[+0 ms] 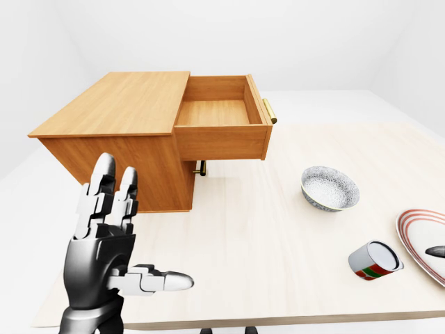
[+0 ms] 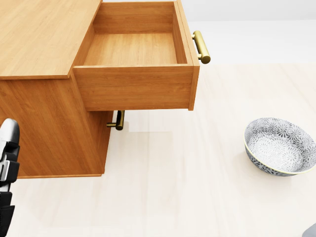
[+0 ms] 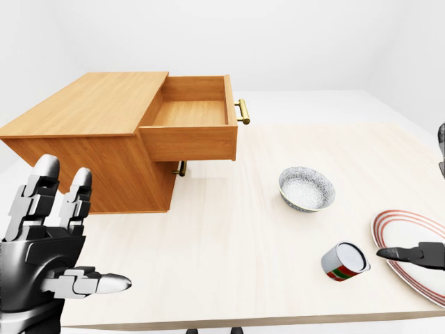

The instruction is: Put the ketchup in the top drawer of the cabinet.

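Observation:
A wooden cabinet [image 1: 111, 104] stands at the table's left, its top drawer [image 1: 219, 111] pulled fully out with nothing inside it and a brass handle [image 1: 269, 111] on its front. A small can with a red and green label [image 1: 374, 261] lies on its side at the lower right. I see no other ketchup container. My left hand [image 1: 135, 233] is raised at the lower left, open, fingers spread, holding nothing. My right hand [image 3: 417, 202] shows only at the right edge over a plate, fingers apart, holding nothing.
A patterned grey bowl [image 1: 329, 188] sits right of the cabinet. A red-rimmed plate [image 3: 403, 229] lies at the right edge, beside the can. The lower drawer's handle [image 1: 201, 168] shows under the open drawer. The light wooden table [image 1: 264, 236] ends just below my left hand.

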